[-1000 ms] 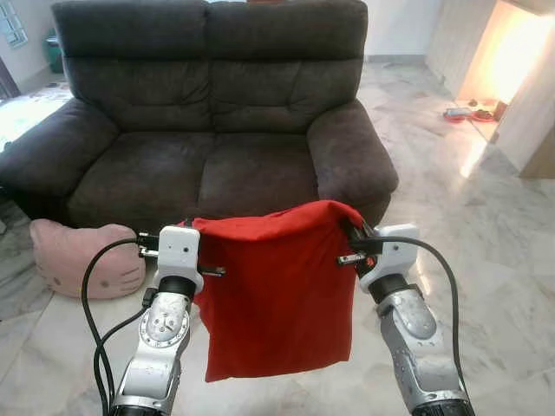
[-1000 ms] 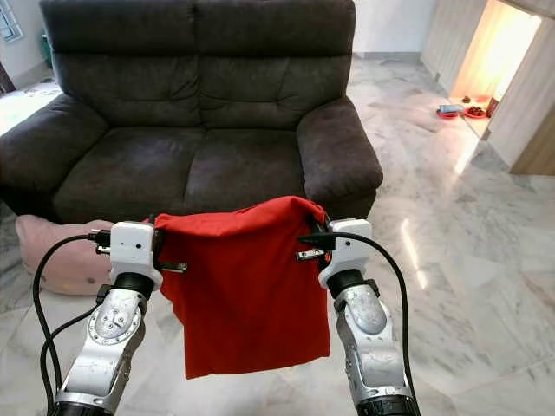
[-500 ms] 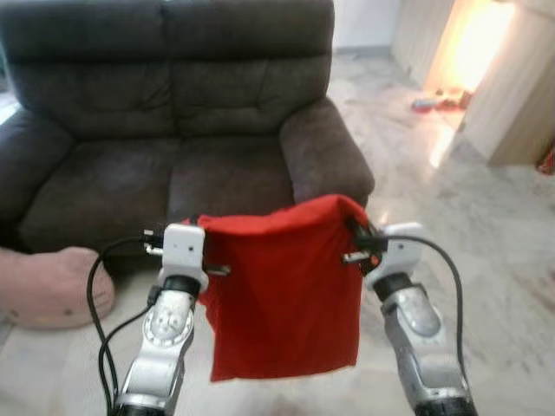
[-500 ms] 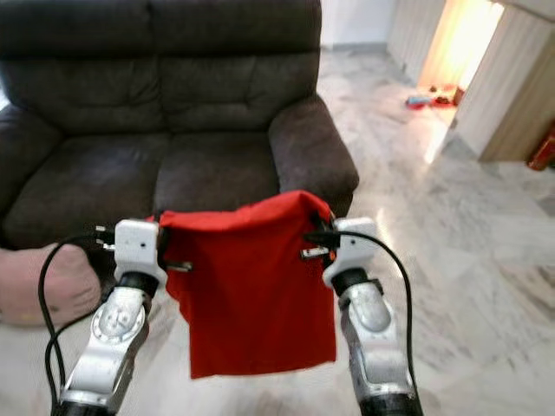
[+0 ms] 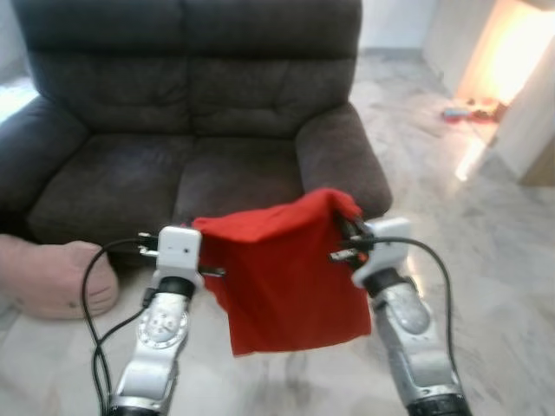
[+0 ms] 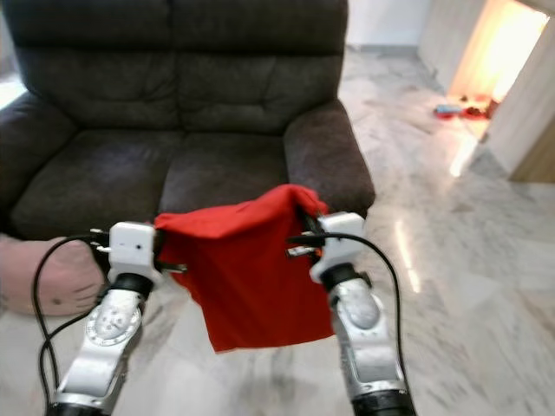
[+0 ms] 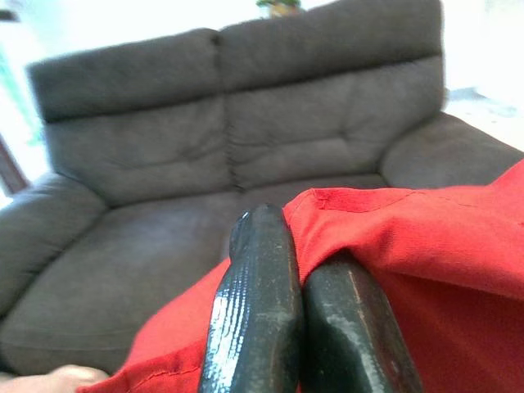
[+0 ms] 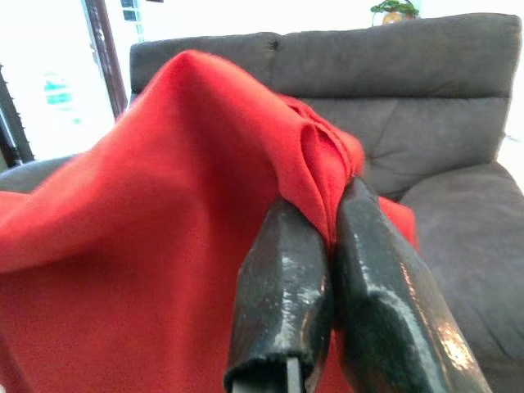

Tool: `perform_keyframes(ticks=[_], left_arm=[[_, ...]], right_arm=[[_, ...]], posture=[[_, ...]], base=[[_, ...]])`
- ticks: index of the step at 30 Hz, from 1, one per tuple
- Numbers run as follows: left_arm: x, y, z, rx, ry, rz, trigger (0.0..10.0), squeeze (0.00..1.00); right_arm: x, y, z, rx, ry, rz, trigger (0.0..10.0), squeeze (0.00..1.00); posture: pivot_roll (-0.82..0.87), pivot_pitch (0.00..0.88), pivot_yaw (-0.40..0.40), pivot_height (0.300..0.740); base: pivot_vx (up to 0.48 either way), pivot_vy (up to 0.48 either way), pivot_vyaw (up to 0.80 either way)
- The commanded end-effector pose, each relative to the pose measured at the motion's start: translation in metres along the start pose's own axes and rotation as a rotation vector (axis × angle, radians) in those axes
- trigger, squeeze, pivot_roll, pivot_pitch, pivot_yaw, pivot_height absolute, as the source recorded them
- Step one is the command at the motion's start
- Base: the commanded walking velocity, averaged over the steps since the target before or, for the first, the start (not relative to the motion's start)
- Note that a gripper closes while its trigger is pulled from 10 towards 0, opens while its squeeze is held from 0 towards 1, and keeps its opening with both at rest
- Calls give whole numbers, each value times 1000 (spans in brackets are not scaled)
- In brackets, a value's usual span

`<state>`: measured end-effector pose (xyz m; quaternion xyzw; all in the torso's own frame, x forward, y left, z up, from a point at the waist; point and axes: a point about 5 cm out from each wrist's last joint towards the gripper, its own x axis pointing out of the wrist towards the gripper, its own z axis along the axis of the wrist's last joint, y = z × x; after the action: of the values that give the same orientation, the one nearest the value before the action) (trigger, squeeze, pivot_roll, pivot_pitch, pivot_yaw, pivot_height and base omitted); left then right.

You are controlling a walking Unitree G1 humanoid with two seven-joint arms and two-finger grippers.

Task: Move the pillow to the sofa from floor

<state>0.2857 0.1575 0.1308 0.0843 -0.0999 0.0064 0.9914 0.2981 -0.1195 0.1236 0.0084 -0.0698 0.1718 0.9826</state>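
Observation:
A red pillow (image 5: 290, 277) hangs between my two arms, above the marble floor in front of a dark grey two-seat sofa (image 5: 199, 130). My left gripper (image 5: 210, 270) is shut on the pillow's left top corner. My right gripper (image 5: 340, 243) is shut on its right top corner, held slightly higher. In the left wrist view the black fingers (image 7: 270, 303) pinch red fabric (image 7: 426, 246). The right wrist view has the fingers (image 8: 327, 286) closed on a fold of the red pillow (image 8: 147, 213). The sofa seat (image 6: 173, 178) lies just beyond the pillow.
A pink cushion (image 5: 52, 277) lies on the floor by the sofa's left front corner. Shiny marble floor (image 5: 486, 225) stretches to the right toward a lit doorway (image 5: 499, 52) with small red items. Cables (image 5: 95, 303) loop from my left wrist.
The camera has drawn nearer the sofa and swung slightly. The pillow's lower edge has swung up and forward, and my right gripper sits a little higher.

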Motion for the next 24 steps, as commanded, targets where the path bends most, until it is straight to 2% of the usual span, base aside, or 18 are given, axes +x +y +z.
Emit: perform_keyframes(ticks=[1,14,24], left_arm=[[6,-4,21,-11,-108,-2,10000,0],[6,-3,22,-9,-108,4,10000,0],[7,-3,22,-10,-108,6,10000,0]], right_arm=[[0,-4,11,-13,-55,1,10000,0],[-1,-2,10,-7,-53,14,10000,0],[1,-3,10,31,-46,-2,10000,0]], posture=[[40,0,13,740],[46,0,10,740],[47,0,9,740]], base=[[289,0,800],[290,0,760],[288,0,0]])
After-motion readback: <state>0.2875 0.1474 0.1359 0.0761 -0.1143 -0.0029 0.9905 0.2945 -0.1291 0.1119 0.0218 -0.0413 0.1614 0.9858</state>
